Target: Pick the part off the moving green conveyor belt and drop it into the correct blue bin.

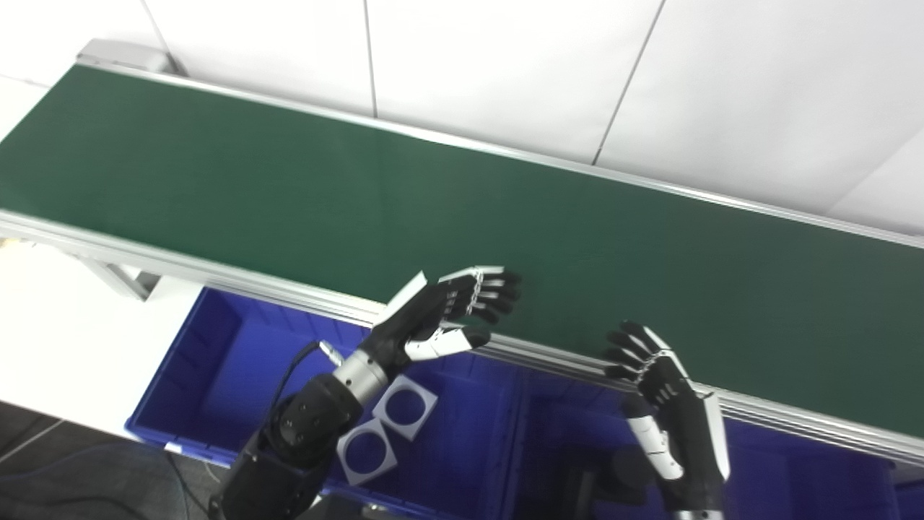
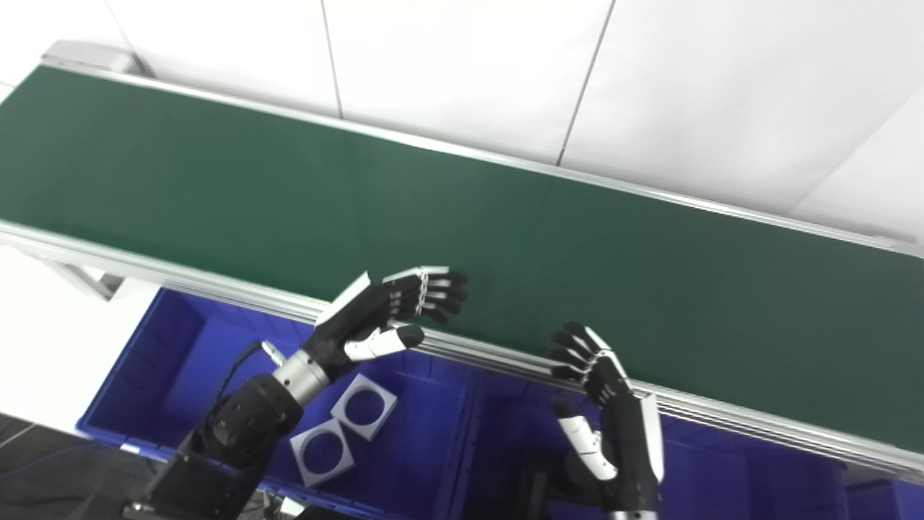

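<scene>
The belt (image 1: 447,209) was a long matte green band with a fine woven look, framed by ribbed aluminium rails (image 1: 548,357). Its long axis ran from about 10 o'clock down to 4 o'clock across the view, and its surface was bare where it showed.

Two parts (image 1: 386,430) lay in the left bin (image 1: 216,361), at about 7 o'clock from the picture's centre. They were flat, pale grey square plates, each with a large round hole through the middle. They sat corner to corner, just touching, and were turned so their corners pointed roughly to 12, 3, 6 and 9 o'clock. The pair's line ran from 7 o'clock up to 1 o'clock.

The bins were glossy blue plastic with ribbed walls. A second bin (image 1: 794,477) sat at 3 o'clock from the first, and dark shapes inside it were too dim to make out.

The left hand (image 1: 447,310), black with white plates, hung over the near rail, its fingers (image 1: 491,289) curled loosely apart from the thumb and holding nothing. The right hand (image 1: 664,404) stood upright at 5 o'clock, its fingers (image 1: 628,347) bent at the rail and spread, also empty.
</scene>
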